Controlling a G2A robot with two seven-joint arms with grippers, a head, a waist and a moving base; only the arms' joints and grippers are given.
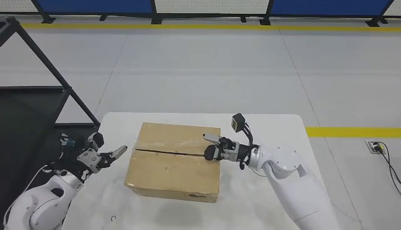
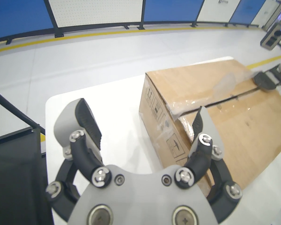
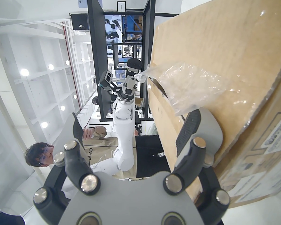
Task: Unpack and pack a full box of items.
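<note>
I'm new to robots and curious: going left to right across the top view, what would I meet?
Black rack → left gripper → cardboard box → right gripper, at the box's taped seam → floor socket.

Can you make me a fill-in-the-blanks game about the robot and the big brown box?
1. The box sits on a ____ table.
2. The box's top flaps are ____.
3. The left gripper has its fingers ____.
4. The number of boxes on the table is ____.

Missing words: white; closed; open; one.
</note>
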